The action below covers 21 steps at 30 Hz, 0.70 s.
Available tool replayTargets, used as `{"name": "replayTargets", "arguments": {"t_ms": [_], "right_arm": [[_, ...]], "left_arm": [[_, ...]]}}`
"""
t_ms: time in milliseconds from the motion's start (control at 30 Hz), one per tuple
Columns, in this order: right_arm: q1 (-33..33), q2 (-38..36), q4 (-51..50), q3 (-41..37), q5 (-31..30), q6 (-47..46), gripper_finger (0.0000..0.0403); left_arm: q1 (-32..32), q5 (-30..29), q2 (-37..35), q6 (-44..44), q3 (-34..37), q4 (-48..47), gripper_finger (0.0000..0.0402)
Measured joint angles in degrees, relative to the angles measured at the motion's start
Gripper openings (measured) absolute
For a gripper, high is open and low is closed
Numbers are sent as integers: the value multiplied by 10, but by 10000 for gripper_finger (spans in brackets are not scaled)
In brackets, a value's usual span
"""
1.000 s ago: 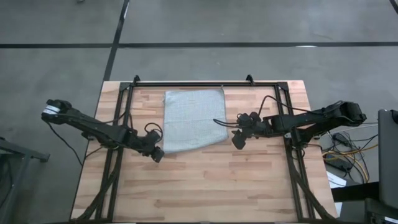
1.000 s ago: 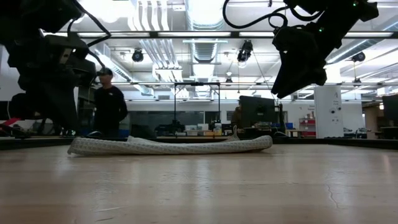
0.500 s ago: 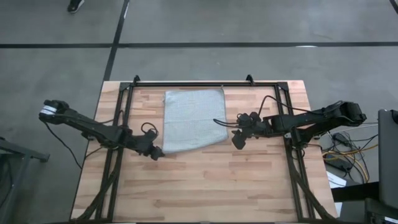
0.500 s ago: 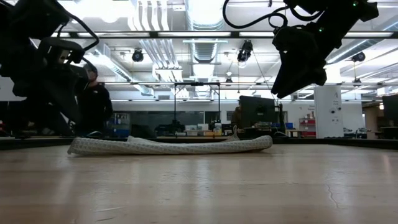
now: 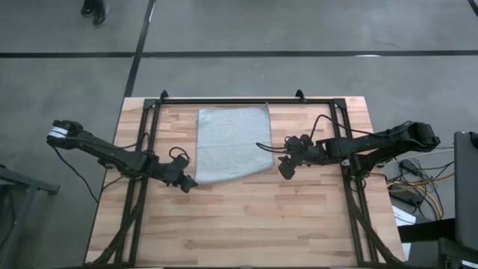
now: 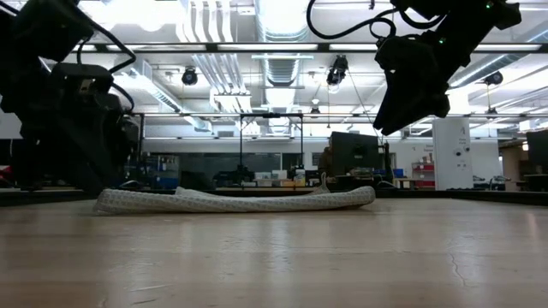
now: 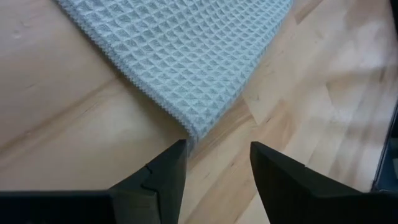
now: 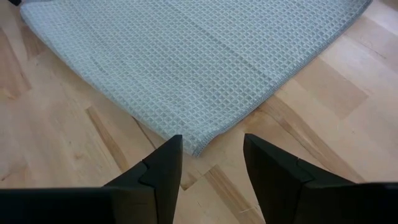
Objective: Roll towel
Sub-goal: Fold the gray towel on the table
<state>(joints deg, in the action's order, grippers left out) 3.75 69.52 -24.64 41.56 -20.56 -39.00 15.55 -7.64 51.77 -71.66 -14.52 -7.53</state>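
The towel [image 5: 232, 143] lies flat and unrolled on the far half of the wooden worktop [image 5: 246, 224]. The left gripper [image 7: 214, 163] sits at the towel's near left corner, jaws spread — the corner's tip lies just ahead of the gap, ungrasped. The right gripper [image 8: 211, 158] hangs at the near right corner, jaws likewise parted, holding nothing.

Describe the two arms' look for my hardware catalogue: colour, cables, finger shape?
Both arms are black and slim-jointed, with loose black cables looping near the wrists. The left arm carries a white marking near its base. The left gripper and right gripper each end in two flat, dark, wedge-shaped fingers.
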Motion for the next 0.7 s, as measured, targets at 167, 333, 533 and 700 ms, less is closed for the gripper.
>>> {"name": "replayTargets", "arguments": {"t_ms": [167,333,533,700], "right_arm": [[0,0,0,0,0,0,169],[0,0,0,0,0,0,169],[0,0,0,0,0,0,169],[0,0,0,0,0,0,169]], "left_arm": [[0,-17,0,-2,4,2,181],[0,-13,0,-7,33,38,181],[0,-13,1,-19,74,133,181],[0,-12,1,-31,88,150,181]]}}
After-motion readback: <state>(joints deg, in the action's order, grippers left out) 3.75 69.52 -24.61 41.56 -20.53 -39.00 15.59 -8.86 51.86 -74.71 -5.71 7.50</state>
